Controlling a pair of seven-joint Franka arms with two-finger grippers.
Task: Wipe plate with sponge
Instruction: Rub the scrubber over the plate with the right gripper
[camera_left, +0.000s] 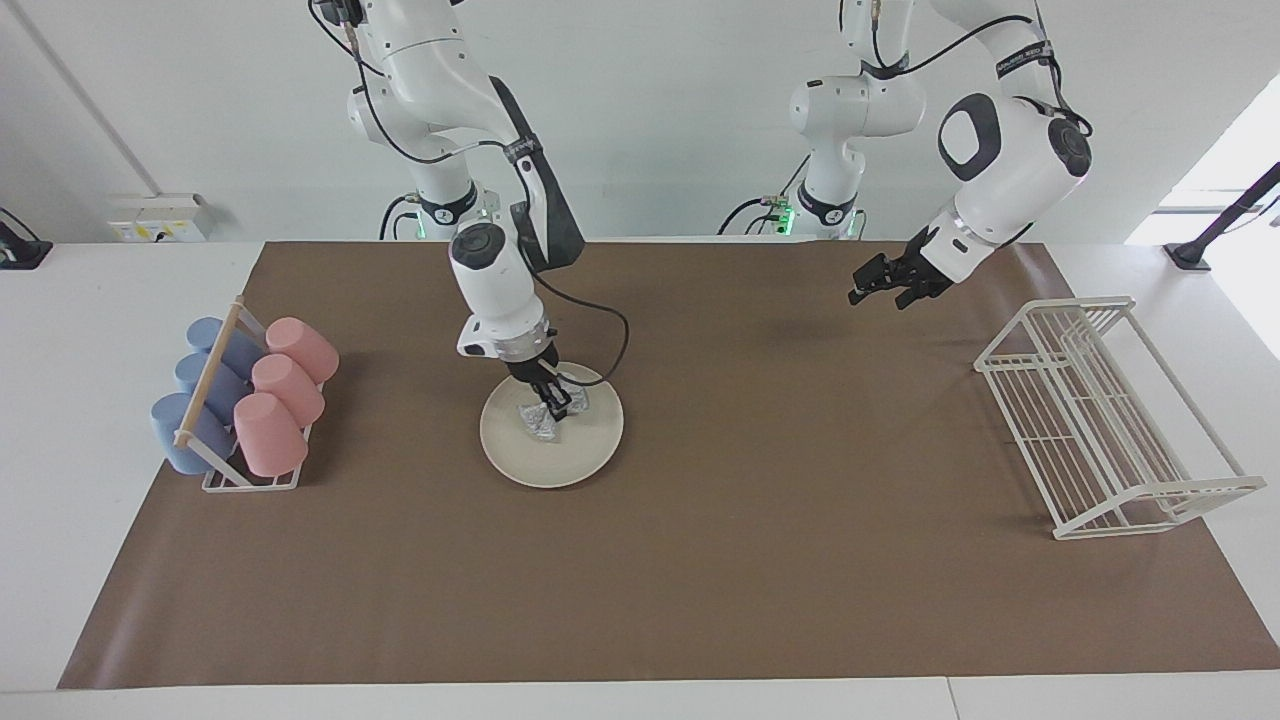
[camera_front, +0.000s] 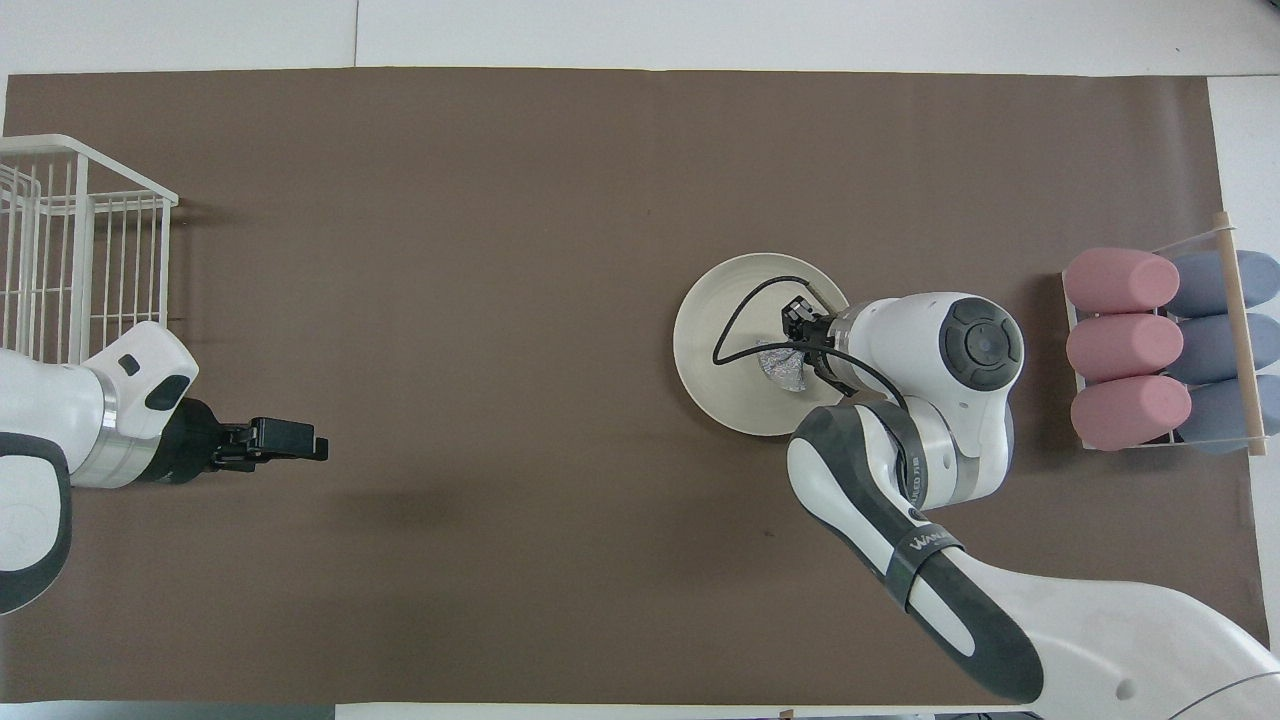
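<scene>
The cream-white plate (camera_left: 585, 450) (camera_front: 715, 345) lies flat on the brown mat, toward the right arm's end of the table. The crumpled silvery sponge (camera_left: 541, 424) (camera_front: 783, 367) rests on the plate's surface, on the half nearer to the robots. My right gripper (camera_left: 555, 404) (camera_front: 795, 345) points down onto the plate and is shut on the sponge, pressing it against the plate. My left gripper (camera_left: 868, 285) (camera_front: 300, 440) hangs open above the bare mat near the wire rack, holding nothing; that arm waits.
A white wire rack (camera_left: 1100, 410) (camera_front: 70, 250) stands at the left arm's end of the mat. A cup holder with pink and blue cups (camera_left: 245, 400) (camera_front: 1160, 350) stands at the right arm's end, beside the plate. A black cable loops over the plate.
</scene>
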